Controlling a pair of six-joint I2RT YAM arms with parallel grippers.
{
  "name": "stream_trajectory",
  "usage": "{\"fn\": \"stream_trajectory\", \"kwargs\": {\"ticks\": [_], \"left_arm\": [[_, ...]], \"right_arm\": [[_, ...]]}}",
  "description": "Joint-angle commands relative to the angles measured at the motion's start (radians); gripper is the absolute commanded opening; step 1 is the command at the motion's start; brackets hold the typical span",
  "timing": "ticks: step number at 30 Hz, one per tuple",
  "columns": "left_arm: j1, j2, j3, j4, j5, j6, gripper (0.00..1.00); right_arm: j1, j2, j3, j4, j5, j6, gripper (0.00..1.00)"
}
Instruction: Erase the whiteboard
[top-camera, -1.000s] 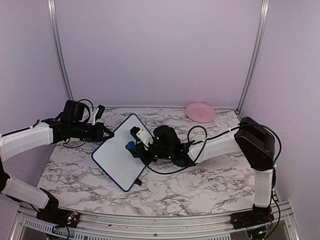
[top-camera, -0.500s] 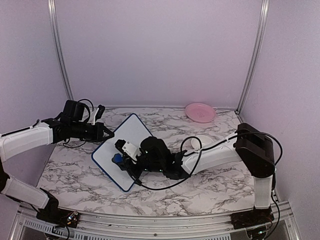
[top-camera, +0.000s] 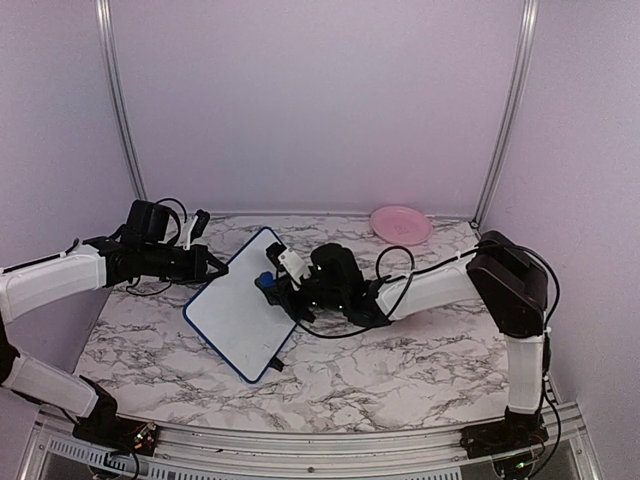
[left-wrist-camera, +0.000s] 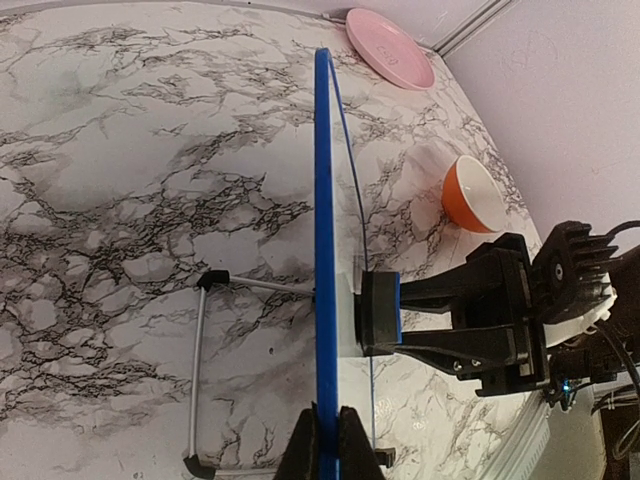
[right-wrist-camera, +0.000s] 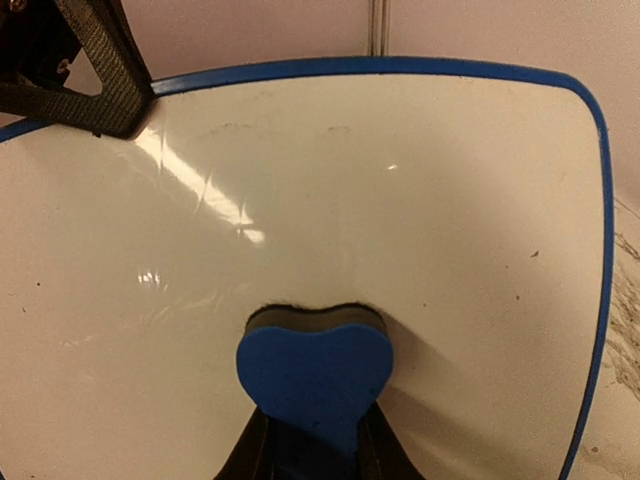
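Observation:
The whiteboard (top-camera: 240, 315) stands tilted on the marble table, white with a thin blue frame. No red writing shows on it; in the right wrist view its face (right-wrist-camera: 420, 200) has only faint smudges. My left gripper (top-camera: 215, 268) is shut on the board's blue edge (left-wrist-camera: 325, 300), its fingers (left-wrist-camera: 300, 450) pinching the frame. My right gripper (top-camera: 272, 284) is shut on a blue eraser (right-wrist-camera: 313, 375), whose black felt presses against the board's face near its upper right part. The eraser (left-wrist-camera: 380, 313) also shows edge-on in the left wrist view.
A pink plate (top-camera: 401, 223) lies at the back right of the table. An orange bowl (left-wrist-camera: 470, 193) sits right of the board. The board's wire stand (left-wrist-camera: 200, 370) rests on the table behind it. Metal posts stand at the back corners.
My right gripper with the eraser has swept from the board's lower left area back up and right across its face. The left gripper and the board have stayed still.

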Motion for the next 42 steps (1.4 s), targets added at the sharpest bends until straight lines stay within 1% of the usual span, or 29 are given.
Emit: {"fn": "stream_trajectory", "kwargs": {"ticks": [1, 9, 15, 18, 21, 27, 35, 42], "left_arm": [[-0.014, 0.025, -0.012, -0.031, 0.004, 0.033, 0.0], [-0.015, 0.027, -0.017, -0.031, 0.001, 0.034, 0.0], [-0.015, 0.026, -0.014, -0.031, -0.007, 0.034, 0.0], [-0.014, 0.035, -0.011, -0.031, 0.0, 0.036, 0.0], [-0.015, 0.039, -0.012, -0.033, 0.001, 0.034, 0.0], [-0.014, 0.039, -0.009, -0.033, -0.007, 0.037, 0.0], [-0.014, 0.038, 0.0, -0.033, -0.015, 0.035, 0.0], [-0.015, 0.007, 0.009, -0.042, -0.032, 0.026, 0.0]], "right_arm": [[0.019, 0.042, -0.014, -0.031, 0.011, 0.013, 0.0], [0.162, 0.018, -0.049, -0.025, 0.026, -0.047, 0.0], [0.195, -0.014, -0.051, -0.035, 0.006, -0.04, 0.0], [0.18, -0.009, -0.059, -0.045, 0.025, -0.05, 0.0], [0.125, 0.001, -0.062, -0.048, 0.007, -0.033, 0.0], [0.02, -0.002, -0.05, -0.067, 0.024, -0.037, 0.0], [0.017, -0.037, -0.027, -0.092, 0.003, -0.064, 0.0], [0.021, -0.124, -0.046, -0.122, -0.002, -0.069, 0.0]]}}
